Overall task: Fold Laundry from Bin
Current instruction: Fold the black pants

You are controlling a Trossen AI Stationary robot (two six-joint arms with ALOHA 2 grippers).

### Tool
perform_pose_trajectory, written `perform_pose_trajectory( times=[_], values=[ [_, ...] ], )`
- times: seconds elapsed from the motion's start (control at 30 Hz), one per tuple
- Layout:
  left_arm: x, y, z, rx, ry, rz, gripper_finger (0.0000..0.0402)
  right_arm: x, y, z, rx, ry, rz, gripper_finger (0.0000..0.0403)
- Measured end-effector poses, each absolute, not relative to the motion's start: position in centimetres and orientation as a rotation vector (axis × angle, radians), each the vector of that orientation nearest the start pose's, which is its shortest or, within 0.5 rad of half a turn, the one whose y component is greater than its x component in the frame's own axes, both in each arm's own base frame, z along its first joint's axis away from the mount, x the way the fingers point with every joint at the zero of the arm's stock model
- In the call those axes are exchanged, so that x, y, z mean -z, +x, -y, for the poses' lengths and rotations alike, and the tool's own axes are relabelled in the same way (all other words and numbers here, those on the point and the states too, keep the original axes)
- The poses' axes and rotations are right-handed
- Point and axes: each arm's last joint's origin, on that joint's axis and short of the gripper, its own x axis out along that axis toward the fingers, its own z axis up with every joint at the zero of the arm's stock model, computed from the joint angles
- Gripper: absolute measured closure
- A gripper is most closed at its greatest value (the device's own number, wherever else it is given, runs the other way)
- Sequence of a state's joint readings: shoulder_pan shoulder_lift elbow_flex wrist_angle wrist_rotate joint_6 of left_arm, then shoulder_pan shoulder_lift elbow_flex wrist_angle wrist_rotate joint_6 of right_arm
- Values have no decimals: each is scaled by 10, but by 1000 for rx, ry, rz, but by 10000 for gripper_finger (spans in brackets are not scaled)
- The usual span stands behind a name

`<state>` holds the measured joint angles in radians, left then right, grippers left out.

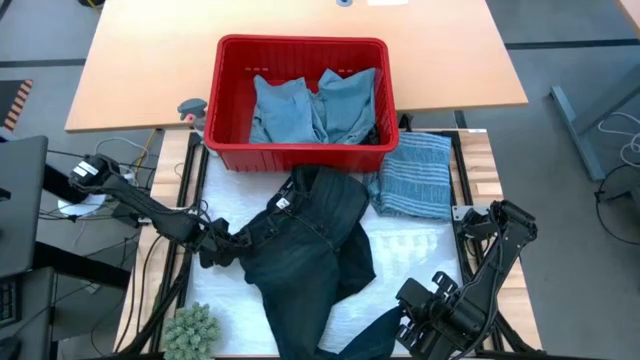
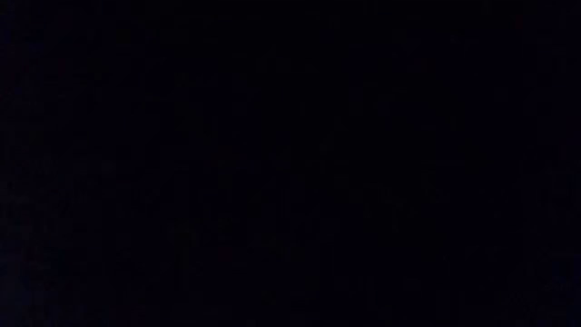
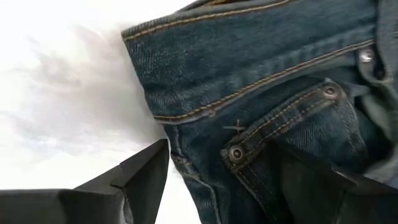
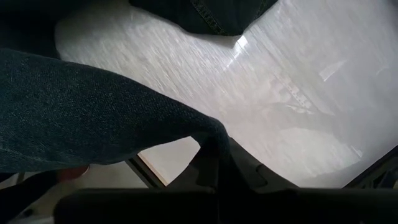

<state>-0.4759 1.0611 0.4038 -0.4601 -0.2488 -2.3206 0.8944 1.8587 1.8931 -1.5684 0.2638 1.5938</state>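
At the near right corner of the surface [image 1: 420,250], right hand [image 1: 408,325] is clenched on a leg end of the dark jeans [image 1: 310,240]. Left hand [image 1: 222,243], fingers spread wide, sits at the jeans' waistband on the left, pocket rivets between its fingers [image 3: 146,177]. Jeans lie spread mid-surface. Striped garment [image 1: 415,175] lies right of them. Red bin [image 1: 300,150] at far edge holds light blue garments [image 1: 310,105].

No text, label, brand name, number or sign can be read in any view. The dark jeans [image 3: 261,93] show only stitching, plain metal rivets and a small white tag, which may carry lettering too small to make out. The low view is entirely black and gives nothing to read.
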Motion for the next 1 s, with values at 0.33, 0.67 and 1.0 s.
perform_pose_trajectory(
  times=[0.33, 0.67, 1.0],
  values=[
    [-139, 152, 70, -1048, -1664, -695, 224, -329, 220, -262, 564, 490, -1236, 369],
    [-148, 158, 70, -980, -1607, -574, 386, -329, 226, -255, 636, 566, -1217, 370],
    [-188, 166, 72, -856, -1588, -456, 394, -327, 262, -221, 808, 670, -1095, 373]
  ],
)
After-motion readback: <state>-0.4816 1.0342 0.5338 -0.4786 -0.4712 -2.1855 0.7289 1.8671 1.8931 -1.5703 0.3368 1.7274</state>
